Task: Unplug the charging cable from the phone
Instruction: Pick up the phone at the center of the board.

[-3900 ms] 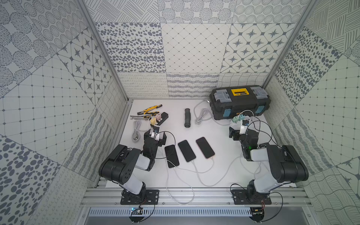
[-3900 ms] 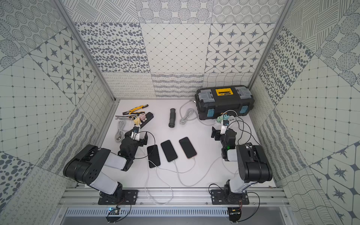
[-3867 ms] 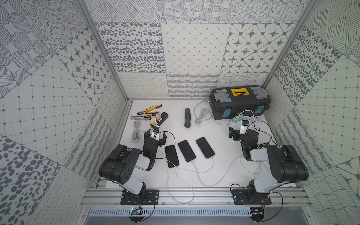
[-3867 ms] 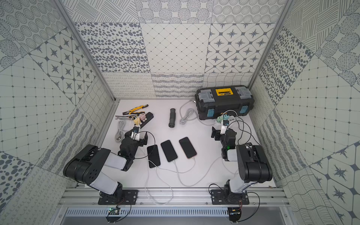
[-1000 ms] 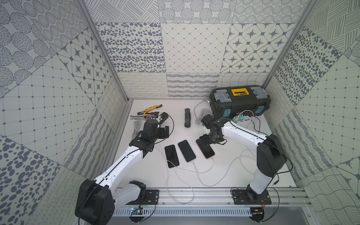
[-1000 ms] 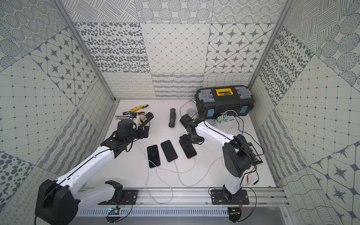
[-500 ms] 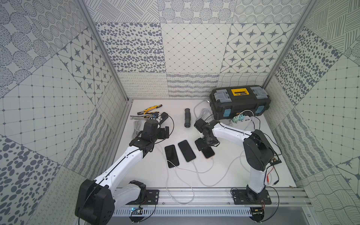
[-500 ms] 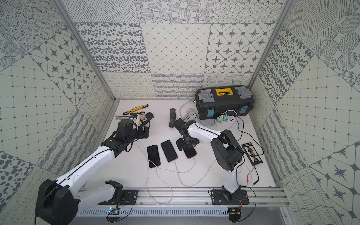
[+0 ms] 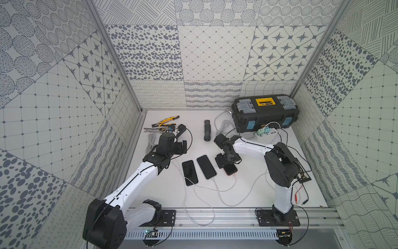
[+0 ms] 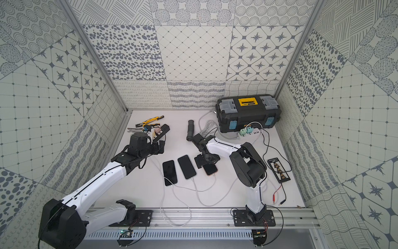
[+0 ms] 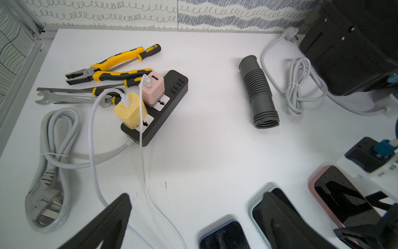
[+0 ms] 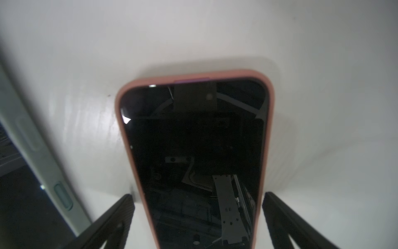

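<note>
The pink-cased phone (image 9: pixel 230 170) lies screen up near the middle of the tabletop (image 9: pixel 247 215), rightmost in a row of three. The white charging cable (image 9: pixel 234 176) is plugged into the phone's near end. The right gripper (image 12: pixel 198 195) is low over the phone's far end, jaws spread wide with one on each side of the case. Whether they touch it I cannot tell. Two more phones (image 9: pixel 206 167) lie just beside it. The left gripper (image 9: pixel 182 146) hangs wide open and empty, toward the left edge, near the black power strip (image 11: pixel 159 103).
</note>
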`<action>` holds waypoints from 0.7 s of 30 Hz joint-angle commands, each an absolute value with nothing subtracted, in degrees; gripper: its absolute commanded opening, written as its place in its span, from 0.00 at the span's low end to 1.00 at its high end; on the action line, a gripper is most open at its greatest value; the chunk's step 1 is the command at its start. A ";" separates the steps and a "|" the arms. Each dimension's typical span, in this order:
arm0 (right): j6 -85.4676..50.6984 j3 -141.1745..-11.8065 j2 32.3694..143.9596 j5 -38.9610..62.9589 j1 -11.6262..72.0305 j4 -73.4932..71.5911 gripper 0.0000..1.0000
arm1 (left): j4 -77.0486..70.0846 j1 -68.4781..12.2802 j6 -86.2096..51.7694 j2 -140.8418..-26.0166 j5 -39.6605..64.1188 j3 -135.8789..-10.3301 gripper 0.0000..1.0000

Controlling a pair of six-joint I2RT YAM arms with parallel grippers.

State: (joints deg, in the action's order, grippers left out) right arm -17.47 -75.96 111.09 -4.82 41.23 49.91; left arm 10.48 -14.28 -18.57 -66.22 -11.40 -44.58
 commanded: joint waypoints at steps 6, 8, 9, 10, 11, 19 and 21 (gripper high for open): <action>-18.36 -74.64 113.27 -5.35 41.57 47.21 0.97 | 10.31 -14.94 -18.48 -65.42 -10.90 -44.74 0.98; -18.53 -74.41 113.29 -5.41 41.57 47.02 0.97 | 10.34 -14.96 -18.46 -65.48 -10.90 -44.77 0.98; -18.62 -74.31 113.29 -5.44 41.57 46.93 0.97 | 10.32 -14.94 -18.46 -65.45 -10.90 -44.80 0.98; -18.68 -74.25 113.29 -5.49 41.57 46.80 0.97 | 10.35 -14.94 -18.58 -65.46 -10.90 -44.82 0.98; -18.70 -74.07 113.21 -5.64 41.57 46.77 0.97 | 10.29 -14.99 -18.69 -65.40 -10.82 -44.90 0.98; -18.68 -73.57 112.10 -7.73 41.58 46.34 0.83 | 9.78 -15.03 -19.07 -64.54 -10.45 -44.91 0.98; -18.49 -73.64 111.77 -7.92 41.57 46.17 0.78 | 9.59 -15.03 -18.92 -64.32 -10.30 -44.76 0.98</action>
State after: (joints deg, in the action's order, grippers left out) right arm -17.87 -75.50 111.26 -4.84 41.34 47.27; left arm 10.46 -14.33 -18.59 -65.06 -11.38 -44.58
